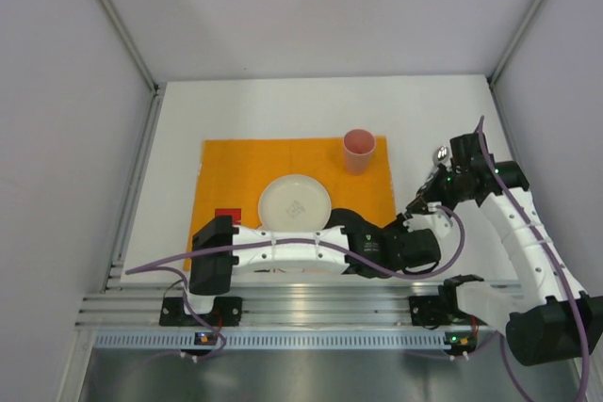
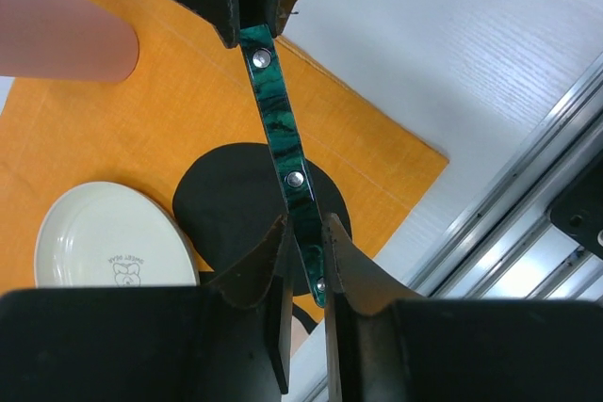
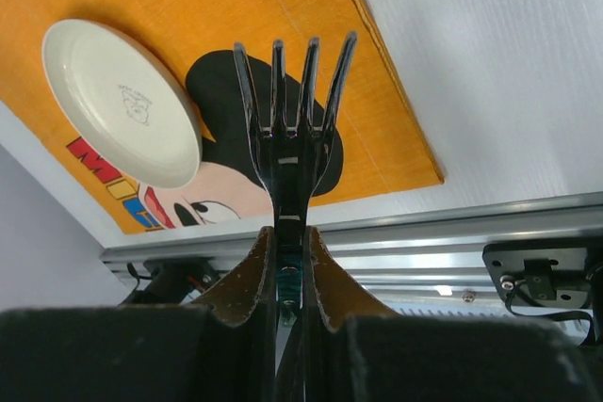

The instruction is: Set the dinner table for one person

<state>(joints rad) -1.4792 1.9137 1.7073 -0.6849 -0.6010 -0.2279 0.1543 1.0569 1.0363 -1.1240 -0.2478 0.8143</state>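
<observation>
A fork (image 2: 283, 129) with a marbled green riveted handle and dark tines (image 3: 292, 110) hangs in the air over the right edge of the orange placemat (image 1: 236, 176). My right gripper (image 3: 288, 242) is shut on its neck. My left gripper (image 2: 303, 242) is shut on the handle's free end, so both hold it. In the top view the two grippers meet right of the placemat, the left gripper (image 1: 415, 225) just below the right gripper (image 1: 435, 184). The white dinner table (image 1: 283, 105) lies beneath.
A white plate (image 1: 295, 202) sits on the placemat's near middle, partly over the Mickey Mouse print (image 3: 226, 185). A pink cup (image 1: 359, 150) stands at the placemat's far right corner. An aluminium rail (image 1: 311, 308) runs along the near table edge.
</observation>
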